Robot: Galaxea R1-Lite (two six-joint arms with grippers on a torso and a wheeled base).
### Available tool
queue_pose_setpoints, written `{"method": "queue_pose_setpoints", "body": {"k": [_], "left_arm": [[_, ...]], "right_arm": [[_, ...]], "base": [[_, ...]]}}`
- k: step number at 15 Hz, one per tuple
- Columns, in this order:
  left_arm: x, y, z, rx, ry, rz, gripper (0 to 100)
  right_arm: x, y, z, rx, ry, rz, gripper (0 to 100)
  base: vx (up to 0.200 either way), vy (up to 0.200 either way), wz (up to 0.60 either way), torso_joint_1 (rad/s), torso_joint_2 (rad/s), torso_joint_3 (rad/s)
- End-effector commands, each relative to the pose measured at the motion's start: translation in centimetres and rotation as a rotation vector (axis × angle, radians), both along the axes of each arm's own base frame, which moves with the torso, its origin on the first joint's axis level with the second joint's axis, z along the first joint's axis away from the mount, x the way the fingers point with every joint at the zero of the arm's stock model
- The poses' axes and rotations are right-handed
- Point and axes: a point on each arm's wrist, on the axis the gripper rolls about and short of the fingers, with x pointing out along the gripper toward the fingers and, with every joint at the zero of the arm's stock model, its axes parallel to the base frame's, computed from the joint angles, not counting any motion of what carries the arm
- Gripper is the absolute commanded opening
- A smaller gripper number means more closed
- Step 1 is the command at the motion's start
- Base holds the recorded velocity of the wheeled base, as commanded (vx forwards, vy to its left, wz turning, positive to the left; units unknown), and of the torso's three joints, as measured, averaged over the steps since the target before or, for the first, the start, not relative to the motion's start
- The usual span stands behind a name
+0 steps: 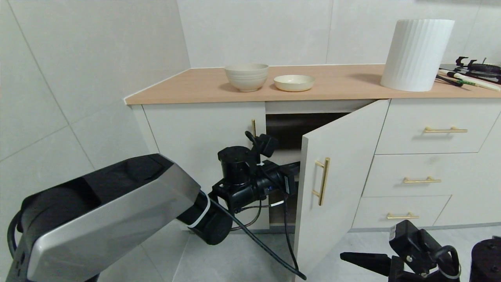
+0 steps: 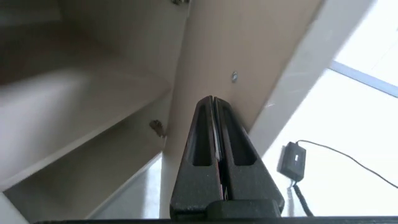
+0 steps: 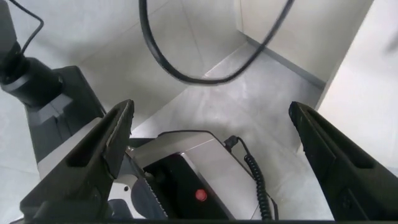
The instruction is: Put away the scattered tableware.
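The left gripper [image 2: 213,104] is reaching into the open lower cabinet [image 1: 282,129], and in the head view the cabinet door [image 1: 336,184] is hiding its tip. From the left wrist view its fingers [image 2: 200,140] are pressing together with nothing between them, lying close beside the door's inner face, with a pale shelf [image 2: 68,118] off to one side. The cabinet's inside is looking dark, and whatever it is holding is hard to make out.

The right gripper [image 3: 211,158] is hanging low over the floor [image 1: 219,262], partly cut off by the head view's lower edge. Its fingers [image 3: 102,155] are standing wide apart, gripping nothing.

On the wooden surface [image 1: 344,82], one bowl [image 1: 246,77] and one shallow dish [image 1: 294,82] are sitting side by side, just apart, above the cabinet opening. One ribbed white container [image 1: 417,55] is standing upright farther right. Beyond it, thin chopsticks [image 1: 467,80] and a black stove burner [image 1: 479,66] are running off the edge, too cut off to count.

Three drawers [image 1: 391,172] are sitting stacked right of the door. Five gold handles [image 1: 322,181] are showing: one per drawer, one on the open door, and one on the closed door, partly hidden behind the left arm.
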Motion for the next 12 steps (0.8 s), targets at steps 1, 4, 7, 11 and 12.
{"method": "queue_pose_setpoints", "body": {"k": [1, 4, 7, 11, 12], "left_arm": [[0.4, -0.6, -0.7, -0.003, 0.000, 0.003, 0], [-2.4, -3.2, -0.4, -0.024, -0.025, -0.057, 0], [-9.3, -7.0, -0.3, -0.030, -0.092, -0.264, 0], [-7.3, -5.2, -0.2, -0.014, -0.107, -0.199, 0], [-6.8, -4.5, 0.2, -0.016, -0.111, -0.178, 0]], "right_arm": [[0.0, 0.1, 0.0, -0.002, 0.001, 0.001, 100], [-0.6, 0.4, 0.0, 0.002, 0.001, 0.040, 100], [-2.9, 0.7, 0.1, 0.014, -0.005, 0.152, 100], [-3.0, 0.5, 0.5, 0.034, -0.021, 0.148, 100], [-2.8, 0.5, 0.7, 0.044, -0.029, 0.135, 100]], "base": [[0.000, 0.000, 0.00, 0.000, 0.00, 0.000], [0.000, 0.000, 0.00, 0.000, 0.00, 0.000], [0.000, 0.000, 0.00, 0.000, 0.00, 0.000], [0.000, 0.000, 0.00, 0.000, 0.00, 0.000], [0.000, 0.000, 0.00, 0.000, 0.00, 0.000]]}}
